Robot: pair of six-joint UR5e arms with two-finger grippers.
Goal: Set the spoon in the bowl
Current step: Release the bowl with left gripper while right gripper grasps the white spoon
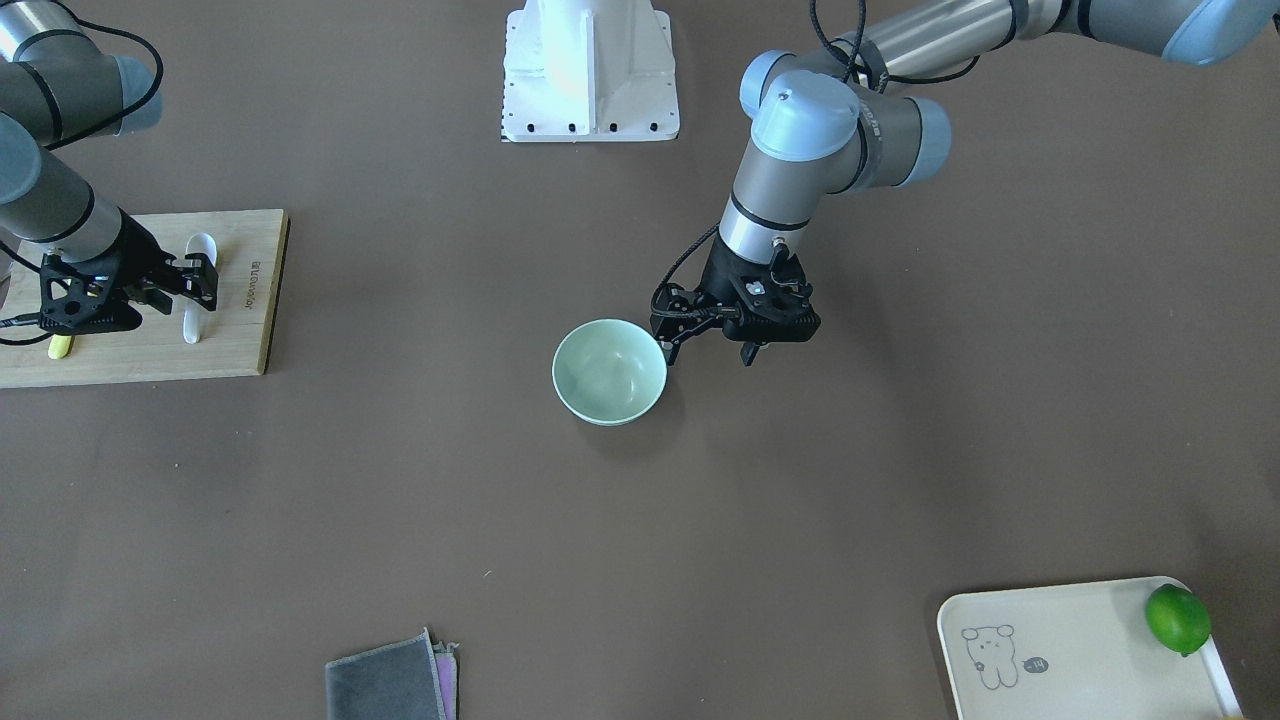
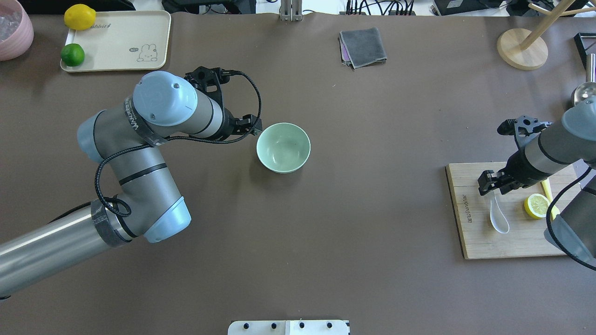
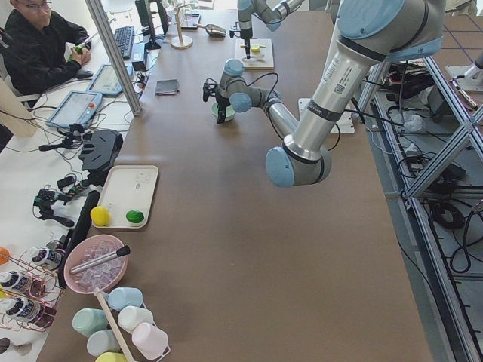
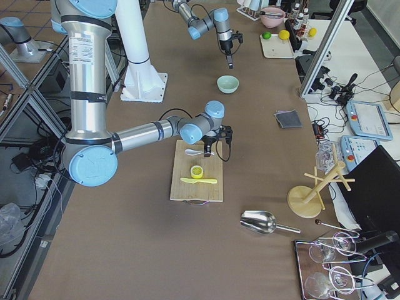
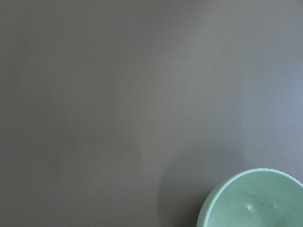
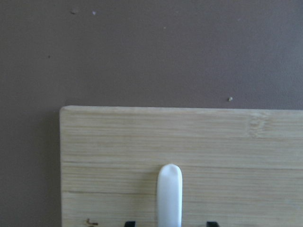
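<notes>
The white spoon [image 2: 498, 217] lies flat on a wooden cutting board [image 2: 471, 235] at the table's right side. My right gripper [image 2: 487, 183] hovers over the spoon's handle end. In the right wrist view the handle [image 6: 169, 197] runs between the two open fingertips [image 6: 129, 223]. The pale mint-green bowl [image 2: 283, 147] stands upright and empty mid-table; it also shows in the front view [image 1: 609, 371]. My left gripper [image 1: 708, 352] points down beside the bowl's rim, open and empty. The left wrist view shows only the bowl's edge [image 5: 255, 201].
A lemon slice [image 2: 537, 205] and a yellow knife [image 2: 547, 190] lie on the board beside the spoon. A cream tray [image 2: 116, 32] with a lime and a lemon sits far left. A grey cloth [image 2: 363, 46] and a wooden stand [image 2: 521, 49] are at the far edge.
</notes>
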